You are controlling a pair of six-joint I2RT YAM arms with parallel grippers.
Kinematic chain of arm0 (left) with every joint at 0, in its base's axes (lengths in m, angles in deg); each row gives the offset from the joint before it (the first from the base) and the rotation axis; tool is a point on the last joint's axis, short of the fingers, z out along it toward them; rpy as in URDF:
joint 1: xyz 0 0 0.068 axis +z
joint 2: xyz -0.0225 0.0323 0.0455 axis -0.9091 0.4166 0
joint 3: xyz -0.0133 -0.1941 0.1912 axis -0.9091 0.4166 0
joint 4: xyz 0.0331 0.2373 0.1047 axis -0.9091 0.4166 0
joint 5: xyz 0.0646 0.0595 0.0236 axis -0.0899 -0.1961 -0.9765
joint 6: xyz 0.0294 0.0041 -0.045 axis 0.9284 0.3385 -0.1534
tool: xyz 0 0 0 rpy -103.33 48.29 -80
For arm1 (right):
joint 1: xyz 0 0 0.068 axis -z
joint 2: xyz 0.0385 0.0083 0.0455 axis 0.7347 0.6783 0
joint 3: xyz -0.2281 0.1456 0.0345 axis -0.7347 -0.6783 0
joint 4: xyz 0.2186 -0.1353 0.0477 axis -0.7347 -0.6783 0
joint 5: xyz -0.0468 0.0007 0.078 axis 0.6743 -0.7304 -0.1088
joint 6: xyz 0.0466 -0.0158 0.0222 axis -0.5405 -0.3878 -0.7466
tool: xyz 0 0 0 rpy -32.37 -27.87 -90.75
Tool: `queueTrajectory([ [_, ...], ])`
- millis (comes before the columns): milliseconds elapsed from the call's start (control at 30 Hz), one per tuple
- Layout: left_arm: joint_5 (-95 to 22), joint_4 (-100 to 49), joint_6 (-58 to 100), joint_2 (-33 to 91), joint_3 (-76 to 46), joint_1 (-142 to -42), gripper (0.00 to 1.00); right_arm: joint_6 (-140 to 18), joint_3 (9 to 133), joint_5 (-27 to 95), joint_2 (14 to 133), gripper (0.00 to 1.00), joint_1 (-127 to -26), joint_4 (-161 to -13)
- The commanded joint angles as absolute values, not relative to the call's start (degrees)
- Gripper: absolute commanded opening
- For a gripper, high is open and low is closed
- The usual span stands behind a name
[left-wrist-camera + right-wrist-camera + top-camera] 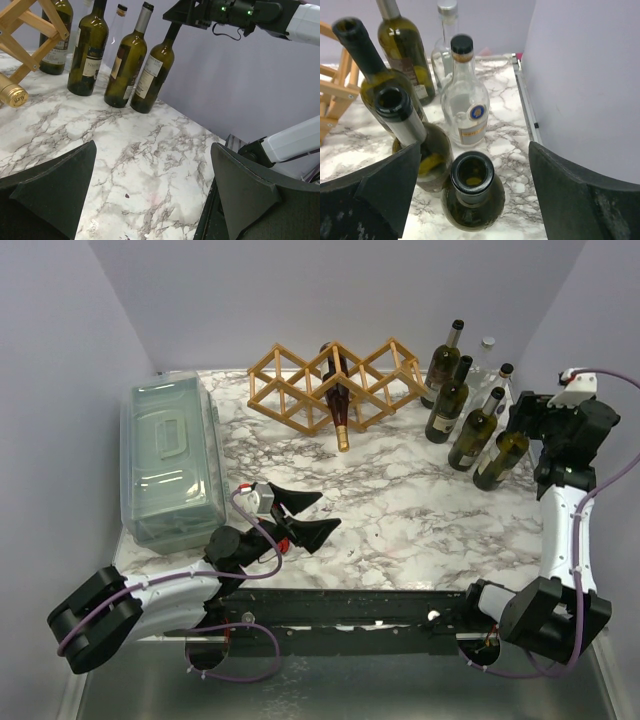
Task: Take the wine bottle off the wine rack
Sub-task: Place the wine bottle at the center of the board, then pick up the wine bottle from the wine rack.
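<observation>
The tan wooden lattice wine rack stands at the back middle of the marble table. A dark wine bottle lies in its middle cell, its gold-capped neck sticking out toward me. The rack and the gold cap show at the left edge of the left wrist view. My left gripper is open and empty, high over the table's near middle, well short of the rack. My right gripper is open at the far right, straddling an open-mouthed green bottle from the side without touching it.
Several upright bottles stand at the back right, among them a clear one. A grey-green lidded plastic bin sits along the left edge. The lavender wall is close on the right.
</observation>
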State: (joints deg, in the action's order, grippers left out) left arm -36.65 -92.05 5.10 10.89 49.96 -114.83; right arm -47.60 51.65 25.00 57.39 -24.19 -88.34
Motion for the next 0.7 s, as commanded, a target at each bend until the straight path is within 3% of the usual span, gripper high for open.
queueTrajectory([
  [0, -35.0, -91.5, 4.9, 9.9, 50.8, -114.4, 0.99, -47.0, 58.4, 25.0, 56.3, 0.92, -23.7, -93.1],
  [233, -35.0, -87.4, 2.9, 8.9, 49.3, -113.7, 0.99, -47.2, 68.2, 19.0, 57.8, 0.93, -23.7, -99.3],
  [367, -34.9, -83.1, 0.4, 7.4, 48.2, -112.9, 0.99, -46.6, 73.5, 11.1, 58.9, 0.99, -23.7, -104.6],
  [667, -35.6, -65.4, -6.1, 3.2, 41.8, -109.8, 0.99, -46.1, 78.5, -9.8, 59.1, 0.99, -23.8, -114.2],
])
